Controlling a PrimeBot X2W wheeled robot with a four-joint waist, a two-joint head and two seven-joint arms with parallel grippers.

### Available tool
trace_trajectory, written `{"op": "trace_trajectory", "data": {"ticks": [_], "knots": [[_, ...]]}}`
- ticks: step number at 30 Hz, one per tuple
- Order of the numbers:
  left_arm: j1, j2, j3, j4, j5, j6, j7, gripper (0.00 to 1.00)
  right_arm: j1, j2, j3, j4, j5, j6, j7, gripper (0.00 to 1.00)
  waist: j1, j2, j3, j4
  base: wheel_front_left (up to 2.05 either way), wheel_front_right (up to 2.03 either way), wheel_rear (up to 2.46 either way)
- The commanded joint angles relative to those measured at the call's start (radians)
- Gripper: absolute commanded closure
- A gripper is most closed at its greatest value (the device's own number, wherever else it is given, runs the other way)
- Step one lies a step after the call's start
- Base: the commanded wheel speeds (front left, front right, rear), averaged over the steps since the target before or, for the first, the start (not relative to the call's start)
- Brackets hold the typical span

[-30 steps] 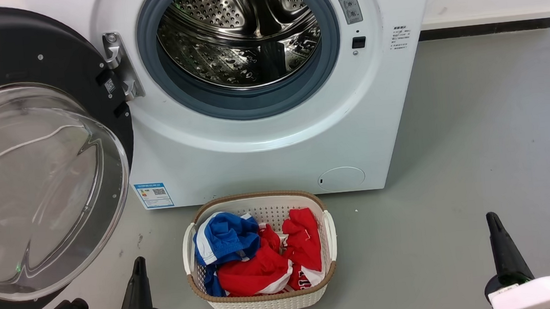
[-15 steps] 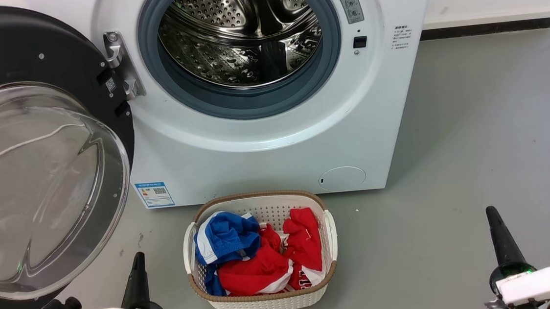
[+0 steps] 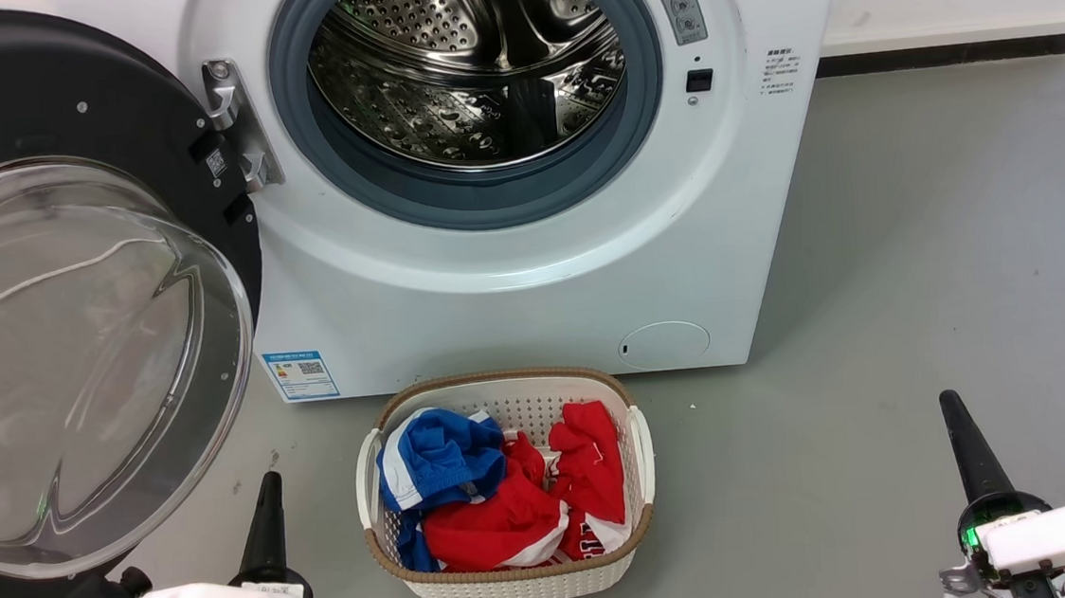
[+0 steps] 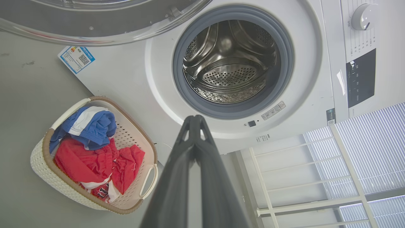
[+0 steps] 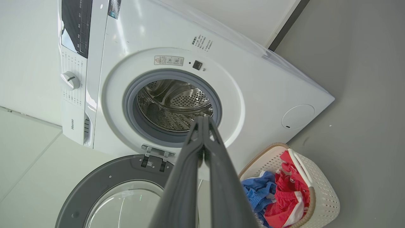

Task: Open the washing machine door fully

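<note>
On my far left the washing machine door hangs swung wide on its hinge, glass bowl facing me. It sits up and to the left of my left gripper, near it but not touching. That gripper's jaws are pressed together on nothing, tips pointing toward the washing machine. Ahead of those jaws and off to their right, the drum stands uncovered inside its grey rubber ring, and in it I see perforated steel and paddles. Between my two grippers, just right of the left jaws and well left of the right ones, the white woven basket sits close before the machine. It holds a blue-and-white garment on the side nearer the left jaws and crumpled red garments across its middle and right. My right gripper is low on the right over the grey floor, jaws closed together on nothing, well apart from basket and machine.
</note>
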Motion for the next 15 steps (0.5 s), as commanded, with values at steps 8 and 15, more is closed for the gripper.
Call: {"op": "trace_trajectory", "data": {"ticks": [8, 15], "knots": [[-0.032, 0.0, 0.01, 0.003, -0.091, -0.011, 0.021, 1.0, -0.039, -0.006, -0.007, 0.009, 0.086, 0.0, 0.023, 1.0, -0.0001, 0.0, 0.001, 0.001, 0.0, 0.0, 0.0], [-0.042, 0.0, 0.015, 0.01, -0.159, -0.015, 0.038, 1.0, -0.054, -0.005, -0.012, 0.02, 0.15, 0.0, 0.041, 1.0, -0.0001, 0.0, 0.001, 0.003, 0.0, 0.0, 0.0]]}}
